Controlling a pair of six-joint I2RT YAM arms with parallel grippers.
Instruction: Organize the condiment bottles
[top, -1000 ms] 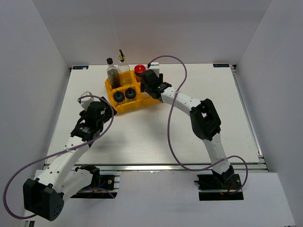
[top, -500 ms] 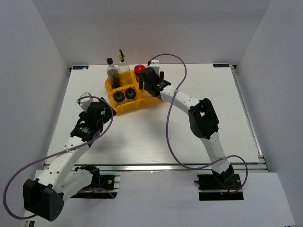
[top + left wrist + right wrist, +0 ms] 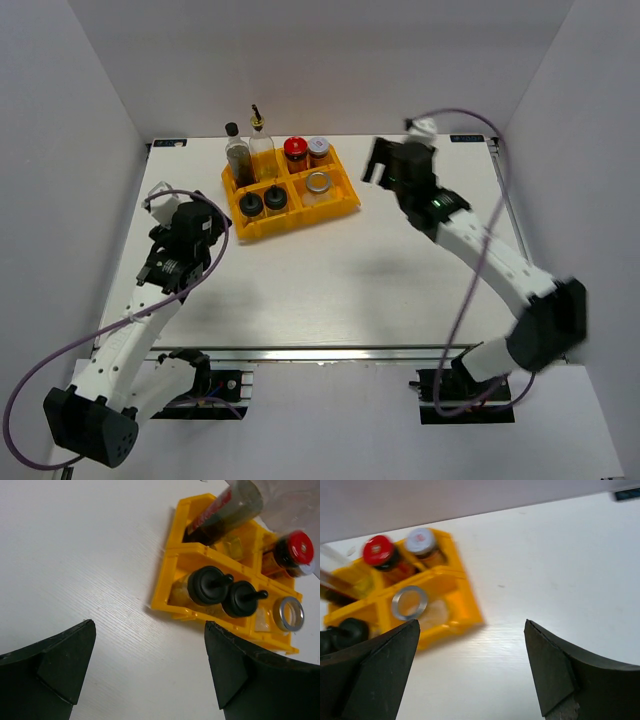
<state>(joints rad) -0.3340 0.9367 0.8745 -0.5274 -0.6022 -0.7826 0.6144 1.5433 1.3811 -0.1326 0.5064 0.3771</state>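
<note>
Right gripper [image 3: 470, 627] has swung back right, clear of the yellow tray [image 3: 300, 222]; jaws wide apart, empty | left gripper [image 3: 150, 625] spread too, holding nothing, near the tray's front-left corner | in tray: tall dark bottle [image 3: 238, 152], gold-spouted bottle [image 3: 261, 140] rear left; red-lidded jar [image 3: 295, 150], pale-lidded jar [image 3: 319, 148] rear right; black-capped shakers [image 3: 250, 204] front left; silver-lidded jar [image 3: 318, 183] front right

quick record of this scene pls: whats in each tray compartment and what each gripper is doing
tray: yellow tray, four compartments
back-left compartment: tall dark bottle, gold-spouted bottle
back-right compartment: red-lidded jar, pale-lidded jar
front-left compartment: two black-capped shakers
front-right compartment: silver-lidded jar
bottles in tray: seven
left gripper: open, empty, apart from tray
right gripper: open, empty, apart from tray
</note>
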